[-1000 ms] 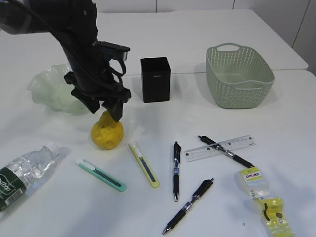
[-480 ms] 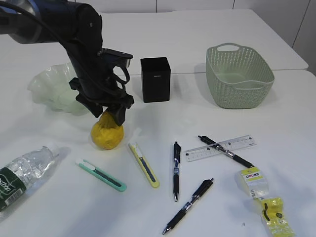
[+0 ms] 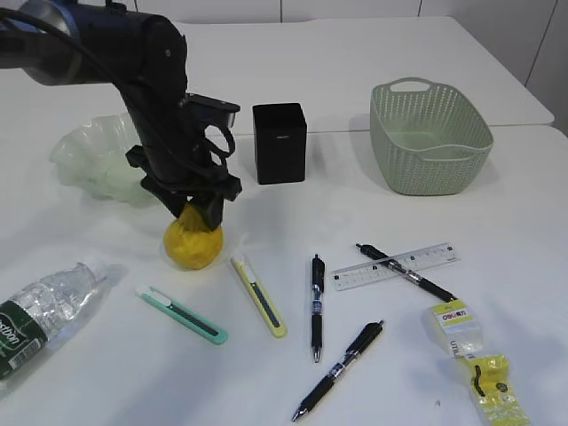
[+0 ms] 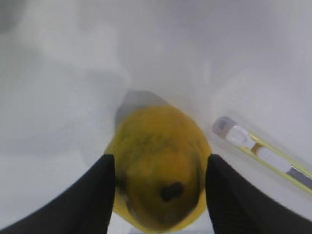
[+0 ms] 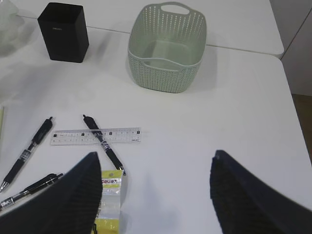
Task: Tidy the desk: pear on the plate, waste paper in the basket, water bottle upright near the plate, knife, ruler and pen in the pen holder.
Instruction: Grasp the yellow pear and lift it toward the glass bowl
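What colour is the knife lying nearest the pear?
Yellow-green, with a white end; the knife shows best in the exterior view, right of the pear.

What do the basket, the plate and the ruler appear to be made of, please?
The basket: probably moulded plastic, matte pale green, with perforated sides. The plate: translucent pale green with a ruffled rim, looks like glass, though plastic is possible. The ruler: clear, thin plastic with fine black printed markings.

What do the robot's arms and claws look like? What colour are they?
The left arm is thick, rounded and glossy black, with black cables looped at its wrist. Its left gripper is black too, with two flat, blunt fingers. The right gripper has the same kind of broad, dark matte fingers. No markings show on them.
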Tool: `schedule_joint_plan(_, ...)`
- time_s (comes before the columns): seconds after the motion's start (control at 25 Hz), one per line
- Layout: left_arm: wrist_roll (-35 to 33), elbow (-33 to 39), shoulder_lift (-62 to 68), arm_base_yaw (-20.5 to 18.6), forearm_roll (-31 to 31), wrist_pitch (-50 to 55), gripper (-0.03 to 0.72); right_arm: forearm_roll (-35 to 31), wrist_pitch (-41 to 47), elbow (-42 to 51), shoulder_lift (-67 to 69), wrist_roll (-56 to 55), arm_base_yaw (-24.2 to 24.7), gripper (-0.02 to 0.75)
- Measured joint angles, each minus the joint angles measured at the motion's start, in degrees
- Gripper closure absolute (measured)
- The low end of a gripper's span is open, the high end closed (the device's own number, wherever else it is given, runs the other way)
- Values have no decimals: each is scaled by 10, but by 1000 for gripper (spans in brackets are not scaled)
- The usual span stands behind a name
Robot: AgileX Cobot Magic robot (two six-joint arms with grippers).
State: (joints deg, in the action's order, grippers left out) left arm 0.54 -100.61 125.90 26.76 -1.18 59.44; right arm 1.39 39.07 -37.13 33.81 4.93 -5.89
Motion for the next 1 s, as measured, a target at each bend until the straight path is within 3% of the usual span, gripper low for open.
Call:
schedule_joint_plan(0.4,5,-6,5,0,2,6,374,0,0,0,0,0,0,197)
schedule_joint_plan(1.0,5,-6,2,0,2,13,387,0,0,0,0,0,0,200)
